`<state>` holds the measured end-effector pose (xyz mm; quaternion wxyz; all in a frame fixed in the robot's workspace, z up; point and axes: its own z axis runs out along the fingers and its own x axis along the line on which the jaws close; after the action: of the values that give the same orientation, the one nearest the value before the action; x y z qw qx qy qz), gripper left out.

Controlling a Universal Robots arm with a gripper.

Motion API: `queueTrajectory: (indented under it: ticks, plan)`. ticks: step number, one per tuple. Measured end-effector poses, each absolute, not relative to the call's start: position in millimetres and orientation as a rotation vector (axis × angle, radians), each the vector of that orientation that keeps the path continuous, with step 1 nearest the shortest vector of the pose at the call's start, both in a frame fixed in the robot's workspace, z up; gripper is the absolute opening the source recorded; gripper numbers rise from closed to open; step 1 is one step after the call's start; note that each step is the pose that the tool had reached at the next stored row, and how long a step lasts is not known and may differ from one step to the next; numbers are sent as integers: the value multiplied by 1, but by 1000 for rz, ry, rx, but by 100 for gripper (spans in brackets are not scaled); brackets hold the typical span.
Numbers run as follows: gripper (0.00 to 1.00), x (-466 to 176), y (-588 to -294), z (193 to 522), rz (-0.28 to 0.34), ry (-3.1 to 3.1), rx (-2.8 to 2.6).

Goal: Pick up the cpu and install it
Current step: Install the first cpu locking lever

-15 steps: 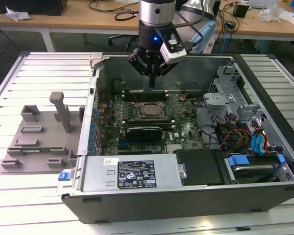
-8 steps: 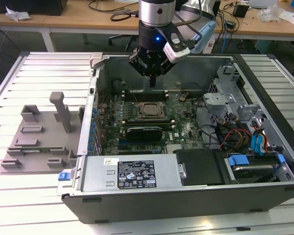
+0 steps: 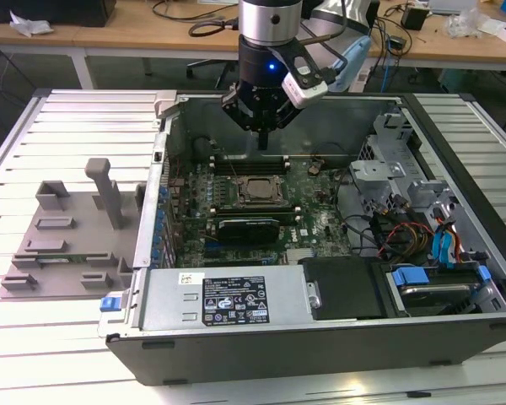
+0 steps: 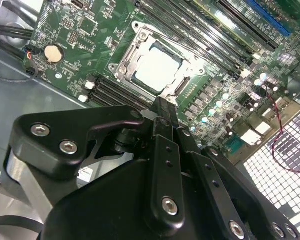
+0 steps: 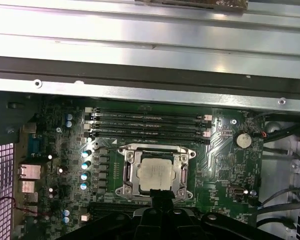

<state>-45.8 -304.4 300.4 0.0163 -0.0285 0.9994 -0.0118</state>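
The cpu (image 4: 157,67) is a pale silvery square lying flat inside the metal socket frame (image 4: 135,45) on the green motherboard. It also shows in the first wrist view, cpu (image 5: 155,175), and in the exterior view, cpu (image 3: 255,189), near the middle of the open computer case. My gripper (image 3: 262,143) hangs above the board, a little behind the socket and clear of it. In both wrist views the gripper (image 4: 165,102) (image 5: 162,197) shows its two black fingers pressed together with nothing between them, their tip close to the socket's edge.
A grey plastic tray (image 3: 67,236) lies on the slatted table at the exterior view's left. The case wall (image 3: 156,194) rises beside the board. Memory slots (image 5: 150,125) run along one side of the socket. A drive cage and cables (image 3: 413,219) crowd the exterior view's right.
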Motion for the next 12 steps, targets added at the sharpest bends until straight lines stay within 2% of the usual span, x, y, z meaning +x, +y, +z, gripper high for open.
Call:
queueTrajectory:
  ticks: [12]
  plan:
    - [11, -76, -304, 300, -37, 3108, -89]
